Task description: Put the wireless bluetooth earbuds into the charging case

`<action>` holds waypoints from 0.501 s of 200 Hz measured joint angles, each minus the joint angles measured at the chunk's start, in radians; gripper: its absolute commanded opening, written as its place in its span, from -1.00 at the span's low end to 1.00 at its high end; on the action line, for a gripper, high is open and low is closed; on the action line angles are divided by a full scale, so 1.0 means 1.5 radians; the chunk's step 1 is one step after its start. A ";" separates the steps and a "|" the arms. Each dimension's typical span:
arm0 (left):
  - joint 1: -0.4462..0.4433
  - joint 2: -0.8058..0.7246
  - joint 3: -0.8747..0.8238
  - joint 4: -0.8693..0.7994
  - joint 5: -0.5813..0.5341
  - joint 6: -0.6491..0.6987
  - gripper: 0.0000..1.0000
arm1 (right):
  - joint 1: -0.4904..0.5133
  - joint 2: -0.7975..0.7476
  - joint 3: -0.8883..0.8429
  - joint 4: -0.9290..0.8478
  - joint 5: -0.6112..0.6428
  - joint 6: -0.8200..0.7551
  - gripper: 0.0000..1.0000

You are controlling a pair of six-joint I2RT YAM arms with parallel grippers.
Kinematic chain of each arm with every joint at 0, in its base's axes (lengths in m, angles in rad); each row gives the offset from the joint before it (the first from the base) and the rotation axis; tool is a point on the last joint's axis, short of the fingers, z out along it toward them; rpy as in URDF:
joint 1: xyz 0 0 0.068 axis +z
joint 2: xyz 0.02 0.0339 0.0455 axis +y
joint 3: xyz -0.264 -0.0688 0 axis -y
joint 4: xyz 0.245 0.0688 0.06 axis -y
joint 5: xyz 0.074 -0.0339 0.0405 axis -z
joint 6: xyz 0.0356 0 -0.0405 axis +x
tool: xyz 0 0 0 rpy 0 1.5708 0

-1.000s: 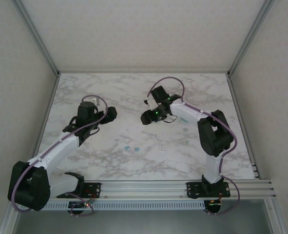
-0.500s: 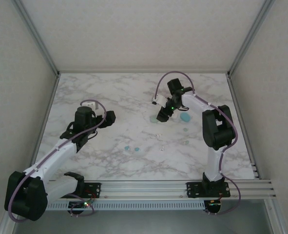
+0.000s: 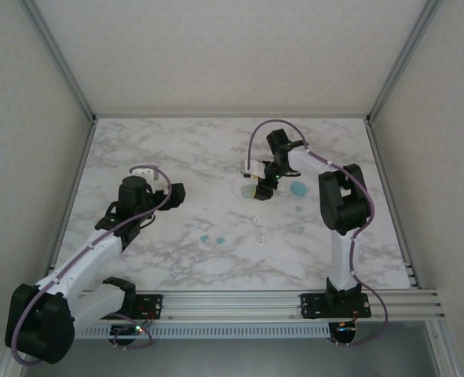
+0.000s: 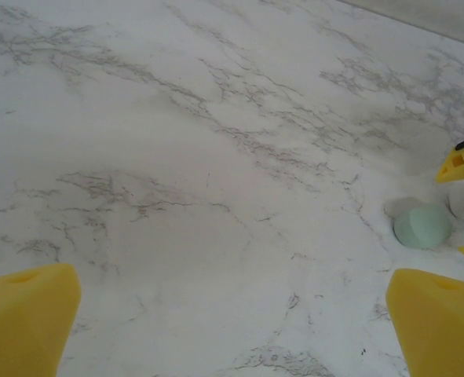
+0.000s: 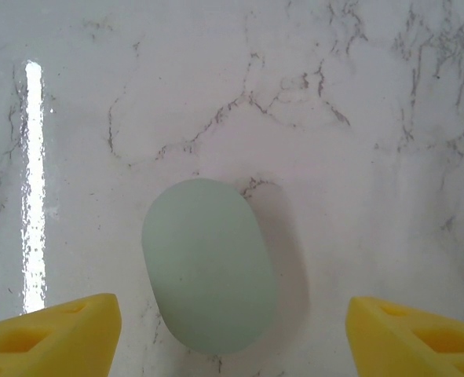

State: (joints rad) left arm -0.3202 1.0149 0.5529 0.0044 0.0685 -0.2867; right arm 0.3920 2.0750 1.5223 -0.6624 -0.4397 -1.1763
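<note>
We spread our right gripper (image 5: 232, 345) wide over a pale green oval plastic case (image 5: 208, 265).
It lies untouched between the jaws; our left gripper (image 4: 232, 322) gapes too.

Bare worktop (image 5: 349, 118) rings the pale green case (image 5: 208, 267) I'm over (right jaws spread wide of it); a teal case (image 3: 298, 188) lies nearby.

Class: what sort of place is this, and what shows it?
Probably a robot lab cell, not a home: a marble-patterned table enclosed by plain white panels, with a left arm and a right arm bolted to an aluminium rail at its near edge.
</note>
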 measured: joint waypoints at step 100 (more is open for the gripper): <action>0.000 0.022 0.000 -0.001 0.000 0.014 1.00 | 0.016 0.033 0.001 -0.001 0.001 -0.014 0.05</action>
State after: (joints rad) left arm -0.3202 1.0481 0.5533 0.0036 0.0689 -0.2653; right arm 0.4152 2.1246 1.5242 -0.6640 -0.4377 -1.1976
